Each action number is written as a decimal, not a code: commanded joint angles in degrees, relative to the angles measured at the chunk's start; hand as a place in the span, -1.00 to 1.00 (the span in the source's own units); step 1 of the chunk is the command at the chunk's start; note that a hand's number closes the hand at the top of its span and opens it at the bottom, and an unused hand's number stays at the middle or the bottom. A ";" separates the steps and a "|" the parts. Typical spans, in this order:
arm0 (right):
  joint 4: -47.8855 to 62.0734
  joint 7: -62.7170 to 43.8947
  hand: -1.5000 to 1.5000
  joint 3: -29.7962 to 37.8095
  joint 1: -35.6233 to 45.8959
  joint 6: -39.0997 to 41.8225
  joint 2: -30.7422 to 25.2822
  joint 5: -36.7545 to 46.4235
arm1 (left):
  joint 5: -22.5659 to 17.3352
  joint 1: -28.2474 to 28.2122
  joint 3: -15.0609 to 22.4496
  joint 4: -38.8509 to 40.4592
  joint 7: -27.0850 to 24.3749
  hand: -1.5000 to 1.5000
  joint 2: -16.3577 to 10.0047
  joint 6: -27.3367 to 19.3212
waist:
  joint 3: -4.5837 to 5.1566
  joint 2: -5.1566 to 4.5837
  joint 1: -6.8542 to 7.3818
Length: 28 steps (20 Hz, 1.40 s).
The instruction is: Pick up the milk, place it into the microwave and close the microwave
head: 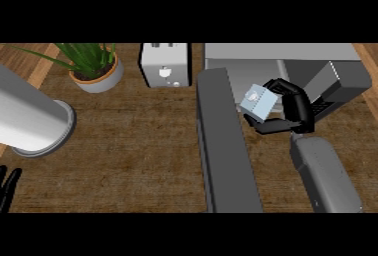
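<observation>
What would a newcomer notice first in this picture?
The right hand curled round the pale blue milk carton, right of centre, in front of the open microwave. Next, its long grey door swung out down the middle, and the big white cylinder at the left edge.

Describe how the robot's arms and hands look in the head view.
The right forearm is a smooth, rounded grey shell with no cables or markings showing. Its black right hand has slim fingers and a thumb. Of the left hand only thin black fingers show at the lower left edge.
</observation>
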<state>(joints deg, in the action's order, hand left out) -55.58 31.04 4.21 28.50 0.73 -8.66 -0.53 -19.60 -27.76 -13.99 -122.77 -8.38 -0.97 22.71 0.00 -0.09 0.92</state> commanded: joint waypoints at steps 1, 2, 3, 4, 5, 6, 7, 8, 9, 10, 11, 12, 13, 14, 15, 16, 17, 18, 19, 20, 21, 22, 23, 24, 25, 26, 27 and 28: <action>13.44 3.72 1.00 1.42 9.00 -2.14 0.51 2.50 | -3.10 1.26 -3.66 2.61 -0.01 -1.00 -2.55 2.04 | -0.03 -0.27 0.66; 8.44 -2.38 1.00 -0.30 9.57 -3.69 3.20 2.23 | -0.57 1.27 -1.74 1.59 0.97 -1.00 -0.64 0.41 | -0.01 -0.04 0.04; 17.05 3.24 1.00 2.89 12.19 -0.19 -0.79 1.43 | -5.00 0.98 -3.96 -2.15 4.66 -1.00 -3.26 0.47 | -0.06 -0.29 0.70; 20.21 4.17 1.00 3.13 14.75 -0.87 0.06 1.78 | 1.70 2.07 0.24 1.17 0.84 -1.00 0.65 -0.01 | -0.05 -0.33 0.62; 18.39 3.95 1.00 1.19 14.36 -5.11 3.54 3.69 | -1.13 -0.02 -0.65 -1.96 2.93 -1.00 0.01 0.64 | -0.03 -0.17 0.48; 24.90 6.01 1.00 3.79 18.11 -2.05 0.65 2.45 | -1.23 3.17 -1.69 1.98 1.63 -1.00 -0.84 0.66 | -0.05 -0.44 0.87; 26.54 5.33 1.00 4.73 20.68 -4.35 0.21 2.82 | -2.47 1.69 -2.21 3.11 -0.14 -1.00 -1.51 3.35 | -0.04 -0.57 1.43; 28.52 7.20 1.00 3.89 20.41 -4.22 1.34 3.70 | -0.78 1.46 -1.68 3.05 -0.38 -1.00 -0.46 2.88 | -0.04 -0.42 1.00; 30.84 4.72 1.00 5.79 24.35 -4.09 -0.61 2.70 | -3.26 3.32 -3.61 4.51 0.19 -1.00 -3.03 3.61 | -0.06 -0.89 2.05; 32.51 9.75 1.00 5.31 23.50 -5.06 0.53 3.75 | 0.12 8.30 -0.34 5.22 2.47 -1.00 -1.68 0.19 | -0.10 -1.06 1.56; 34.96 8.65 1.00 5.30 24.83 -6.36 1.04 4.33 | 1.58 3.73 0.09 2.74 -0.62 -1.00 0.47 1.49 | -0.09 -1.03 2.40; 36.46 8.60 1.00 6.01 26.32 -5.42 -0.88 4.22 | -1.79 2.56 -0.72 0.44 2.36 -1.00 -0.63 1.70 | -0.11 -0.97 2.44; 36.63 8.87 1.00 6.04 28.22 -7.78 -0.44 4.75 | -0.45 6.54 -1.28 5.30 0.77 -1.00 -1.88 1.99 | -0.10 -1.45 2.87; 38.39 10.15 1.00 6.50 28.09 -6.14 -2.10 4.69 | -1.22 4.72 -1.18 3.64 0.05 -1.00 -1.66 3.29 | -0.10 -1.32 2.96; 39.20 9.44 1.00 6.60 29.86 -6.87 -1.77 4.84 | 0.24 6.52 -1.48 5.95 0.73 -1.00 -1.81 1.87 | -0.09 -1.36 2.73; 39.83 11.84 1.00 6.88 28.75 -10.33 -0.27 5.15 | -0.50 5.78 -0.49 3.09 1.07 -1.00 -1.64 2.49 | -0.15 -1.76 3.84; 40.83 10.75 1.00 6.52 30.23 -8.52 -2.15 5.68 | -1.84 8.39 -1.91 4.93 1.47 -1.00 -2.70 1.89 | -0.14 -1.94 3.79; 41.07 8.98 1.00 6.45 32.25 -9.15 -3.64 6.13 | -0.44 7.90 -0.25 7.02 0.92 -1.00 -2.22 3.07 | -0.11 -2.23 4.22; 41.70 12.10 1.00 6.55 31.06 -10.51 -2.44 6.34 | -2.05 6.80 -1.48 6.36 0.41 -1.00 -2.72 3.96 | -0.12 -2.04 4.44; 42.46 10.94 1.00 6.03 32.08 -11.71 -3.69 7.36 | 0.32 7.11 1.34 3.24 1.66 -1.00 -0.88 2.15 | -0.17 -2.07 4.44; 42.83 12.74 1.00 5.98 31.65 -14.54 -1.19 7.61 | -1.06 7.74 0.30 3.46 2.31 -1.00 -1.42 1.77 | -0.19 -2.32 5.03; 43.62 10.63 1.00 5.85 33.19 -14.89 -3.00 8.11 | -0.12 9.41 0.39 4.97 1.86 -1.00 -1.92 1.86 | -0.16 -2.77 5.34; 44.19 9.92 1.00 5.82 34.25 -14.26 -4.07 8.30 | 0.00 8.00 1.31 3.76 1.94 -1.00 -1.41 2.41 | -0.18 -2.73 5.91; 44.73 9.89 1.00 6.44 34.56 -14.09 -4.33 7.83 | 1.07 9.50 1.48 4.29 1.56 -1.00 -1.11 1.58 | -0.19 -2.86 5.65; 45.20 11.32 1.00 6.73 33.36 -15.00 -4.26 7.76 | -0.66 7.07 0.47 5.47 0.52 -1.00 -2.14 4.24 | -0.15 -2.76 6.15; 45.50 9.36 1.00 6.92 35.55 -16.98 -3.42 7.75 | -0.02 8.75 0.72 5.08 1.14 -1.00 -2.15 3.18 | -0.17 -3.09 6.72; 45.90 9.84 1.00 7.32 35.28 -17.69 -3.33 7.53 | -0.09 10.99 -0.49 6.66 1.09 -1.00 -2.82 2.38 | -0.15 -3.08 5.89; 45.81 9.34 1.00 8.34 36.06 -16.21 -5.50 6.61 | 0.10 11.67 0.18 6.12 1.59 -1.00 -2.60 1.98 | -0.23 -3.64 6.40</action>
<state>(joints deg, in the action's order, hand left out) -11.34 42.05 10.97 62.28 -13.92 -12.42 6.91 -19.73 -18.48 -13.74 -117.44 -7.07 -3.11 25.23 -0.21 -2.86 6.60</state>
